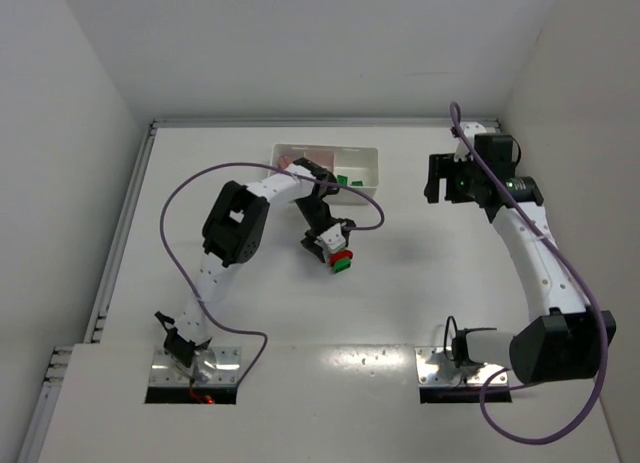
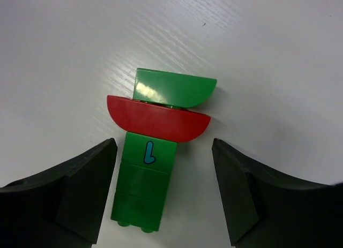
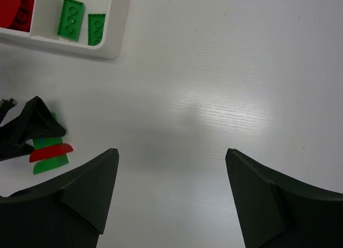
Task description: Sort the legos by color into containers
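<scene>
A joined stack of legos lies on the table: a green brick column (image 2: 143,181) marked "L", a red curved piece (image 2: 157,119) and a green curved piece (image 2: 174,88). It also shows in the top view (image 1: 341,260) and the right wrist view (image 3: 50,153). My left gripper (image 2: 163,143) is open, with its fingers on either side of the green column and not touching it. My right gripper (image 3: 171,150) is open and empty over bare table at the right (image 1: 445,178). The white tray (image 3: 120,23) holds green legos (image 3: 71,19) in an end compartment and red legos (image 3: 16,12) in the one beside it. No purple-blue lego shows.
The tray (image 1: 370,158) stands at the back centre of the table, just behind my left gripper (image 1: 330,245). White walls close in the table on the left, back and right. A purple cable loops beside each arm.
</scene>
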Available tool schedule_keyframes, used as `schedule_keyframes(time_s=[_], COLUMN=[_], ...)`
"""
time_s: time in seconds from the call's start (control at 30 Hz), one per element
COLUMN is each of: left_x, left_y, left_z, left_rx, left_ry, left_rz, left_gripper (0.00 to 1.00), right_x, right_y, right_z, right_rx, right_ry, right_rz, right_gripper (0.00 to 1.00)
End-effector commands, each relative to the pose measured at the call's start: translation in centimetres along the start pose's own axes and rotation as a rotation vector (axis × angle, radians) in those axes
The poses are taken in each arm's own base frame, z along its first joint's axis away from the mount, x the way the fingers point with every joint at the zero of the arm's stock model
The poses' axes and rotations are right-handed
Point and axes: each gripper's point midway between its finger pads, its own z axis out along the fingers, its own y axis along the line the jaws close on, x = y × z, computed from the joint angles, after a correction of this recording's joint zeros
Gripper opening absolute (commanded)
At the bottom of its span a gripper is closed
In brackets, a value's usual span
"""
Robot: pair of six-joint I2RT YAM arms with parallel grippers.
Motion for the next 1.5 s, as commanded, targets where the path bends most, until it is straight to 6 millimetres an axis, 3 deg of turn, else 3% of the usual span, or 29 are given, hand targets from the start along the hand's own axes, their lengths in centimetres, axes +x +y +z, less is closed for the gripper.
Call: schedule_keyframes(time_s=[0.0, 0.13, 0.17, 0.23, 0.33, 0.47, 0.5, 0.6, 0.63, 0.67, 0.7, 0.73, 0.77, 0.8, 0.87, 0.9, 0.97, 1.0, 1.2, 1.23, 1.47], left_x=[-0.6, 0.2, 0.3, 0.5, -0.6, -1.8, -1.9, -3.5, -3.7, -5.1, -5.4, -5.1, -5.5, -6.7, -7.6, -7.7, -8.9, -9.2, -9.9, -9.8, -9.7], left_y=[2.5, 2.3, 2.1, 1.8, 1.1, 0.0, -0.2, 1.1, 2.9, 2.8, 2.8, 5.4, 5.7, 4.8, 5.3, 4.9, 5.1, 5.2, 5.1, 5.1, 5.1], left_z=[0.1, 0.6, 0.8, 0.8, 0.3, -1.6, -2.3, -5.4, -6.9, -8.0, -9.1, -12.0, -13.2, -14.2, -16.8, -17.0, -19.3, -19.9, -21.6, -21.6, -21.3], left_rx=[-0.004, 0.017, 0.034, 0.039, 0.024, -0.060, -0.102, -0.288, -0.385, -0.448, -0.522, -0.690, -0.772, -0.843, -0.964, -0.992, -1.090, -1.111, -1.189, -1.189, -1.181], left_ry=[-0.012, 0.000, 0.010, 0.019, 0.006, -0.022, -0.025, -0.051, -0.053, -0.060, -0.099, -0.069, -0.069, -0.098, -0.102, -0.107, -0.118, -0.120, -0.111, -0.105, -0.096], left_rz=[0.444, 0.436, 0.414, 0.365, 0.263, 0.127, -0.012, -0.190, -0.181, -0.219, -0.419, -0.385, -0.430, -0.518, -0.507, -0.529, -0.561, -0.558, -0.543, -0.533, -0.503], left_gripper=[0.79, 0.60, 0.46, 0.35, 0.33, 0.32, 0.24, 0.03, 0.00, 0.00, 0.00, 0.00, 0.00, 0.00, 0.00, 0.00, 0.00, 0.00, 0.00, 0.00, 0.00], right_x=[-2.0, -1.8, -1.8, -1.8, -1.7, -1.6, -1.7, -1.8, -2.0, -1.3, -1.4, -1.8, -2.0, -2.0, -2.5, -3.5, -3.4, -4.2, -4.7, -5.3, -4.8], right_y=[-0.2, -0.4, -0.2, -0.2, 0.2, 1.5, 1.9, 4.7, 5.5, 7.4, 8.1, 9.8, 10.3, 11.2, 13.3, 14.0, 16.1, 16.6, 20.7, 20.9, 23.7], right_z=[-0.8, -0.5, -0.5, -0.5, 0.1, 1.3, 1.6, 2.2, 2.3, 2.9, 3.0, 2.6, 2.9, 3.6, 3.4, 3.2, 3.7, 3.7, 3.9, 3.5, 2.4], right_rx=[-0.001, -0.004, -0.013, -0.013, -0.040, -0.126, -0.152, -0.317, -0.367, -0.477, -0.523, -0.618, -0.660, -0.705, -0.820, -0.857, -0.950, -0.974, -1.127, -1.154, -1.229], right_ry=[-0.040, -0.032, -0.032, -0.032, -0.023, -0.017, -0.019, -0.003, -0.005, 0.029, 0.041, 0.046, 0.054, 0.077, 0.091, 0.079, 0.129, 0.117, 0.169, 0.148, 0.170], right_rz=[0.024, 0.030, 0.030, 0.030, 0.031, 0.022, 0.010, -0.002, -0.002, 0.015, 0.033, 0.049, 0.061, 0.064, 0.059, 0.046, 0.075, 0.066, 0.082, 0.071, 0.032], right_gripper=[0.82, 0.82, 0.82, 0.82, 0.82, 0.82, 0.82, 0.81, 0.81, 0.79, 0.79, 0.79, 0.79, 0.79, 0.79, 0.79, 0.79, 0.79, 0.79, 0.79, 0.79])
